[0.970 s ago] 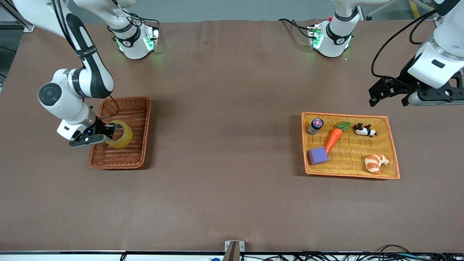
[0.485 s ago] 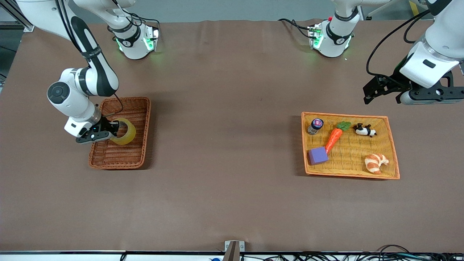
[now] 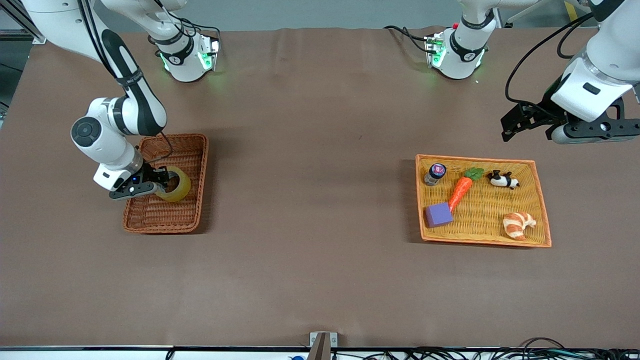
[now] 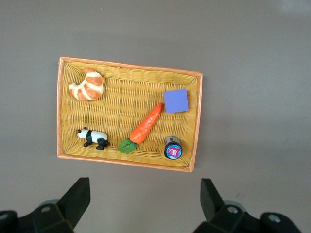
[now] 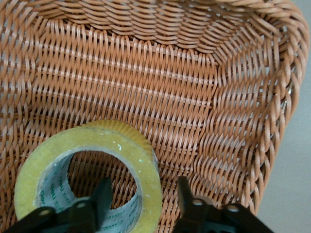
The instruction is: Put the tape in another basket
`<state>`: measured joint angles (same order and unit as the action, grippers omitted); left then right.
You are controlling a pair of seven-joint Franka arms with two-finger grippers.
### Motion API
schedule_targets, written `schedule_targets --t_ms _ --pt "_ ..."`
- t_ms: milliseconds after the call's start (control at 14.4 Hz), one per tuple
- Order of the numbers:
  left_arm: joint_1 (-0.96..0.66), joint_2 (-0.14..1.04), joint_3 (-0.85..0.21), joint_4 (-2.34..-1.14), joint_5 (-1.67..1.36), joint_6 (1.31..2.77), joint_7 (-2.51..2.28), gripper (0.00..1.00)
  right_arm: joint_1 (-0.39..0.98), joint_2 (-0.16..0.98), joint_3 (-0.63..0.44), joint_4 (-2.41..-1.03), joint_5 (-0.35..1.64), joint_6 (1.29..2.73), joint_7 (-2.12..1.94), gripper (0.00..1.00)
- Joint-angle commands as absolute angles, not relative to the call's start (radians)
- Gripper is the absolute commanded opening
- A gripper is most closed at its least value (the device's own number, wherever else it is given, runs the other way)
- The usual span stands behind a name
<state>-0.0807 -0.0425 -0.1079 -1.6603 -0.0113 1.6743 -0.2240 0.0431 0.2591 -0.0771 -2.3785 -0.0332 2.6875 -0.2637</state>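
The tape (image 3: 176, 184), a yellowish ring, stands tilted inside the dark reddish-brown wicker basket (image 3: 200, 175) at the right arm's end of the table. My right gripper (image 3: 162, 182) is down in the basket at the tape. In the right wrist view the tape (image 5: 141, 145) leans on the basket's woven floor (image 5: 146, 73). My right gripper (image 5: 142, 189) straddles the tape's wall, one finger in the hole and one outside, with gaps on both sides, so it is open. My left gripper (image 3: 510, 130) hangs open and empty in the air at the left arm's end of the table, and its own view (image 4: 146, 194) shows a tray of objects.
A shallow yellow-orange tray (image 3: 475, 158) near the left arm's end holds a carrot (image 3: 462, 186), a toy panda (image 3: 502, 179), a croissant (image 3: 519, 224), a purple cube (image 3: 438, 215) and a small jar (image 3: 435, 173). The left wrist view shows the same tray (image 4: 126, 68).
My right gripper moved with the tape toward the basket's middle and sank lower into it. My left arm shifted a little, then held still.
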Motion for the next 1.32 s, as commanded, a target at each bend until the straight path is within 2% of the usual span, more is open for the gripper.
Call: schedule_targets --t_ms 0,208,624,762,1040,1248 --pt "-0.074 -0.054 -0.106 -1.652 -0.028 1.652 -0.218 1.00 0.049 0.194 -0.078 -2.369 -0.009 2.637 -0.272 1.00" --pt "-0.069 -0.054 -0.106 -1.654 -0.028 1.652 -0.218 1.00 0.041 0.114 -0.069 -2.271 -0.009 2.489 -0.154 1.00" --pt "-0.069 -0.048 -0.106 -1.654 -0.026 1.654 -0.221 1.00 0.018 0.072 -0.014 -1.835 -0.009 1.891 0.063 1.00" --pt "-0.071 -0.046 -0.106 -1.655 -0.023 1.654 -0.221 1.00 0.028 0.048 -0.012 -1.738 -0.011 1.757 0.080 1.00" --pt "-0.071 -0.045 -0.106 -1.652 -0.023 1.655 -0.222 1.00 0.028 0.028 0.072 -1.573 -0.020 1.548 0.236 1.00" --pt "-0.071 -0.043 -0.106 -1.652 -0.021 1.658 -0.222 1.00 -0.003 -0.017 0.086 -1.539 -0.017 1.509 0.229 1.00"
